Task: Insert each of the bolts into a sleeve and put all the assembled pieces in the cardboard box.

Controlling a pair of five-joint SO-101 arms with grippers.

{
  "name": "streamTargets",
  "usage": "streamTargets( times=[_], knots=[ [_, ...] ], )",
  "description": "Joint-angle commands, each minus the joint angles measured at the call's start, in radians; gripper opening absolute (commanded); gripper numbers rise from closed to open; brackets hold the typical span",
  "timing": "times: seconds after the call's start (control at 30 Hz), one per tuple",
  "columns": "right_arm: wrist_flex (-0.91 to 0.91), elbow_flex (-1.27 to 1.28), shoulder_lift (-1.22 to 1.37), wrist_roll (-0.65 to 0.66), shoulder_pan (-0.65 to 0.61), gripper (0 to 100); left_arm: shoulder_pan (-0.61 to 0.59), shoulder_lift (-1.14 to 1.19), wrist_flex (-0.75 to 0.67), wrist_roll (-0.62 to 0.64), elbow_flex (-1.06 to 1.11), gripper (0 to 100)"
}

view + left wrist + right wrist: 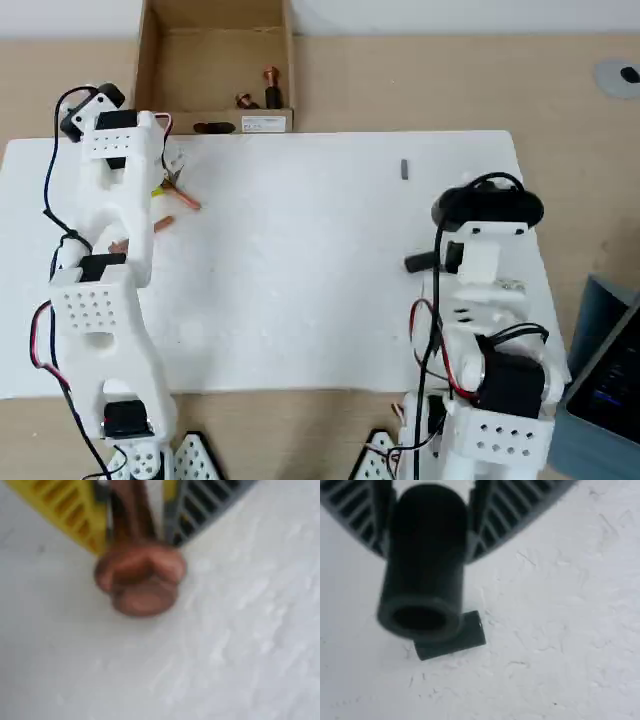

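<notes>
Progress first, then the play: the cardboard box (148,60) at the far edge of the table (560,90) already holds two assembled pieces, one (270,86) upright against the right wall and another (246,101) lying just beside it. The dark oval at the front wall is just the box's handle hole. So part of the job is banked, and we judge that a fair share is left. Over on the left, the left pincer (172,182) hangs low over the white mat (300,280), its yellow and dark jaws clamped on the shank of a copper bolt (140,582), head just above the mat. Near it we spot a loose bolt (163,225) waiting on the mat, with more copper close by that the arm partly hides. Moving across, a spare sleeve (404,169) lies towards the right of the mat, close by the right pincer. And on the right, the right pincer (427,262) is closed around a black sleeve (422,580), open end facing out. Bolt and sleeve are each in hand but well apart, so this pair is not yet joined.
</notes>
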Motion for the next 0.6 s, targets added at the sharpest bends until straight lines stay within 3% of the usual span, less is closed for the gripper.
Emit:
streamTargets(
  times=[0.0, 0.27, 0.57],
  knots=[
    [-0.023, 0.002, -0.012, -0.009, 0.005, 0.9, -0.041, 0.016, -0.006, 0.002, -0.026, 2],
    [-0.023, -0.002, -0.018, -0.009, 0.005, 0.9, -0.046, 0.018, 0.009, 0.000, -0.031, 0],
    [0.002, -0.051, -0.019, -0.003, 0.004, 0.9, 0.005, -0.122, 0.284, -0.040, -0.247, 0]
  ],
)
